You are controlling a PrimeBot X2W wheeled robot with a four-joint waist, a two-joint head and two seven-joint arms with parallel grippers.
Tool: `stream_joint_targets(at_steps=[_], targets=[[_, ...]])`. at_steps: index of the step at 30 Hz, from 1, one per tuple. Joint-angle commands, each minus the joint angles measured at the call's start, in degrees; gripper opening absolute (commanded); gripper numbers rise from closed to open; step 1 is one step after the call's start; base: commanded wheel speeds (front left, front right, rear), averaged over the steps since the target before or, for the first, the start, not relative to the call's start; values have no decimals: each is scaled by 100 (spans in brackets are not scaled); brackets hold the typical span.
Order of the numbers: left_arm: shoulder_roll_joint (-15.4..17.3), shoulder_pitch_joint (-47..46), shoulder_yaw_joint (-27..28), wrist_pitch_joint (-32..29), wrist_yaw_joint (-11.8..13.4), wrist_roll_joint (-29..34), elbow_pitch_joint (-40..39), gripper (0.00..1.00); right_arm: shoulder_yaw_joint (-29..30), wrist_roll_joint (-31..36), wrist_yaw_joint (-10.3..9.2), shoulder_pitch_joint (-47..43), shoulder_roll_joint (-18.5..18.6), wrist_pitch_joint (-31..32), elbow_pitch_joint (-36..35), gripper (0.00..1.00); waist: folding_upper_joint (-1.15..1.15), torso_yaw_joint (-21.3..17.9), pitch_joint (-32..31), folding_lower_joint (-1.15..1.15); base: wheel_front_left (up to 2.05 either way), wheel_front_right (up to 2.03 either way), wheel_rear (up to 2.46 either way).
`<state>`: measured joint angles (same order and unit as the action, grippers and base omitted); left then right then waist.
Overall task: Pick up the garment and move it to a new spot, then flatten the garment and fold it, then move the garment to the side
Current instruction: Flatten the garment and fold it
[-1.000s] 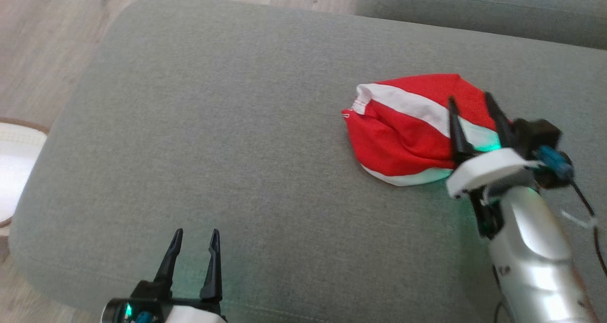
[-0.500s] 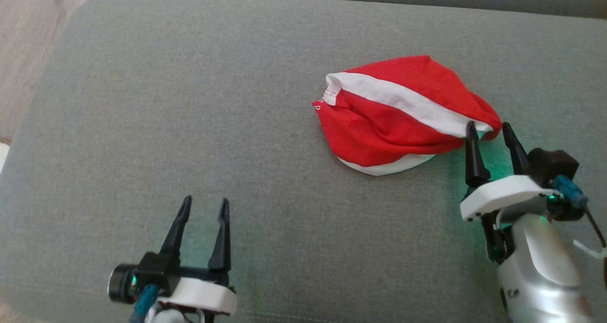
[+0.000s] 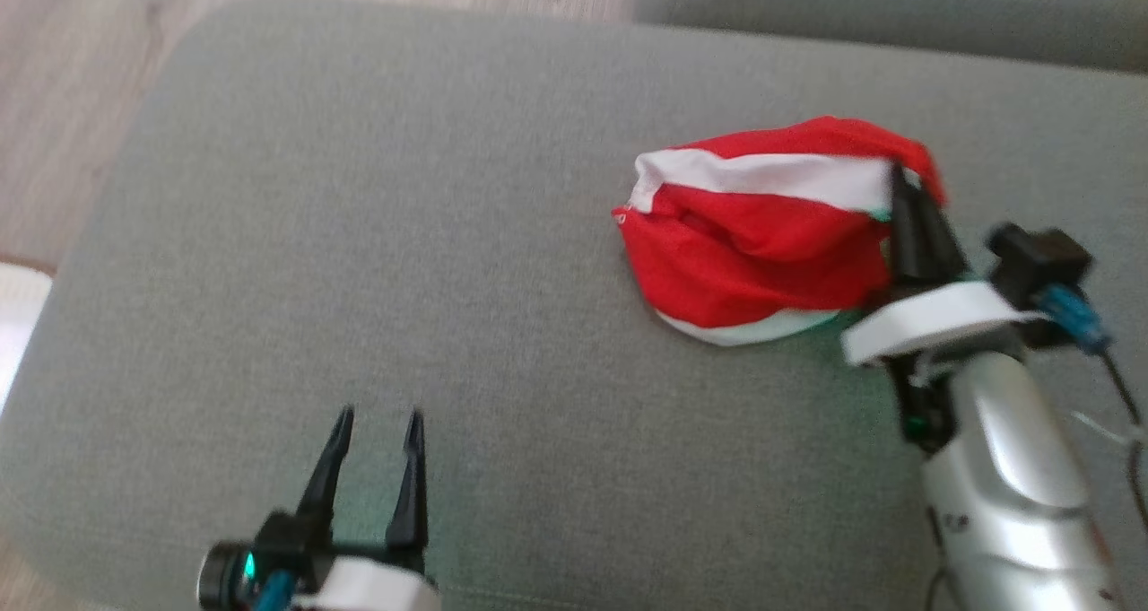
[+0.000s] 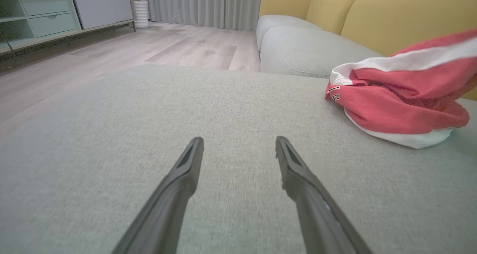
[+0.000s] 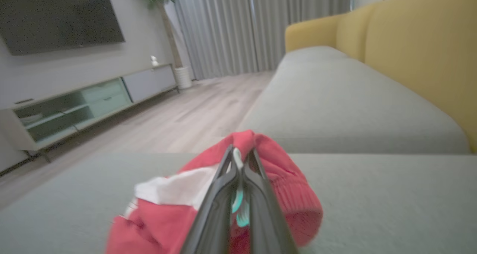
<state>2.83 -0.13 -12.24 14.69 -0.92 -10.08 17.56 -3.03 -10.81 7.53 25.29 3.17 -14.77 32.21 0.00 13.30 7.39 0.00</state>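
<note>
While on cushion, garment within right gripper

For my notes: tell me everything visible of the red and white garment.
The garment is soft, knit-looking cloth, red with a broad white band and a white edge underneath; small dark lettering sits near one end. It is crumpled in a heap, not flattened, resting on the grey cushion. The right end effector is shut on its right end, pinching a raised fold with a ribbed hem.
</note>
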Motion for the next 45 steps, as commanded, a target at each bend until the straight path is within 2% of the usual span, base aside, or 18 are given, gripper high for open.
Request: stream_joint_targets(at_steps=[1,8,12,15,20,24,28,29,30,31,34,38,42,45], targets=[[5,25,241,30,51,-27,-128,100,-372,-96,-4,238,-29,-23,-341,0,0,-76,-287,0,0,0,0],[5,289,107,30,37,-97,-89,100,-1978,-938,-4,1015,-29,-23,-1015,0,0,40,-998,0,0,0,0],[5,362,-60,30,-2,-85,-31,100,-2347,-1400,-4,1596,-29,-23,-1099,0,0,353,-1176,0,0,0,0],[5,447,-81,30,7,-89,-16,100,-2199,-1772,-4,1861,-29,-23,-1001,0,0,562,-1248,0,0,0,0],[5,594,-51,30,-12,-59,13,100,-1861,-1999,-4,1985,-29,-23,-781,0,0,686,-1282,0,0,0,0],[5,718,-9,30,-5,-83,8,100,-1418,-1755,-4,1773,-29,-23,-96,0,0,614,-1217,0,0,0,0],[5,686,-33,30,-13,-151,-4,100,-753,-991,-4,1340,3,-23,1049,0,0,439,-1038,0,0,0,0],[5,653,-46,30,-14,-164,-3,100,-551,-780,-4,1196,68,-23,1306,4,0,394,-994,0,0,0,0],[5,617,-49,30,-7,-190,-13,100,-383,-554,-4,1056,140,-23,1583,73,0,321,-914,0,0,0,0],[5,565,-68,30,-10,-208,-22,100,-198,-356,-4,935,210,-23,1821,100,0,258,-844,0,0,0,0],[5,353,-149,30,-32,-265,-33,100,405,177,-4,609,326,-23,1866,100,0,68,-627,0,0,0,0],[5,7,-226,30,-66,-339,-64,100,914,628,-4,98,157,-23,1251,100,0,-278,-387,0,0,0,0],[5,-425,-303,30,-168,-531,-4,100,974,795,-4,-305,18,-23,590,100,0,-690,-147,0,0,0,0],[5,-1055,-335,30,-305,-1019,261,100,814,668,-4,-516,-23,-23,132,100,0,-1087,138,0,0,0,0]])
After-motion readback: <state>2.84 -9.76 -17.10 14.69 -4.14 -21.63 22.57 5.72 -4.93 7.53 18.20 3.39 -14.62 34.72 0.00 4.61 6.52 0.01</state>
